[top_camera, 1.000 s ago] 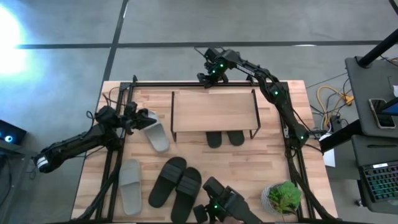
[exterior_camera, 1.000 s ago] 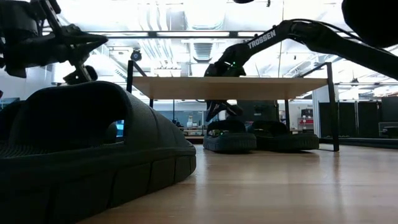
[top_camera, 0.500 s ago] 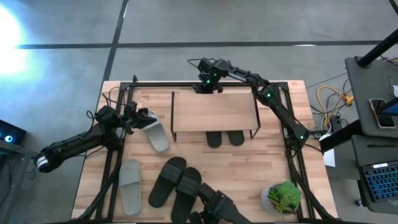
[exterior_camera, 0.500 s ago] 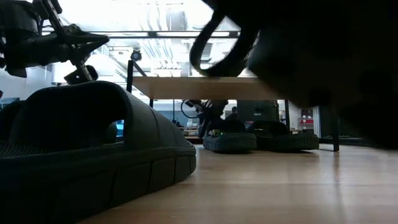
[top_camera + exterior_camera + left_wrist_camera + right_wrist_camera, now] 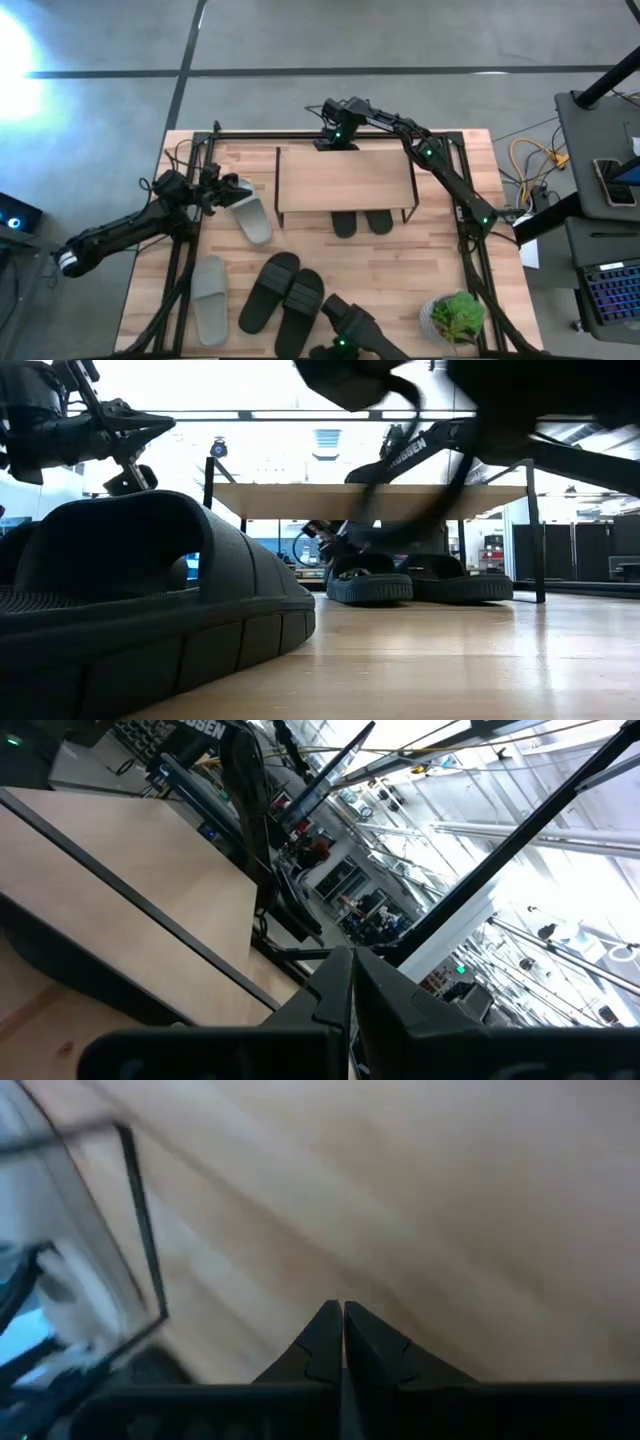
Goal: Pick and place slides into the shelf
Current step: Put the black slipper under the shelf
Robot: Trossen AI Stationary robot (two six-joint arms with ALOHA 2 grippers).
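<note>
Shelf (image 5: 345, 178) hides black slides' (image 5: 361, 222) heels — both tools clenched, L (image 5: 213, 186) & R (image 5: 328, 134).

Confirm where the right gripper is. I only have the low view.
Observer: The right gripper is low down behind the back edge of the shelf, shut and holding nothing.
Operator: How many slides are outside the shelf?
Observer: Four. Two black slides lie side by side near the table's front, with a light grey slide next to them. A second light grey slide lies by the left gripper.
</note>
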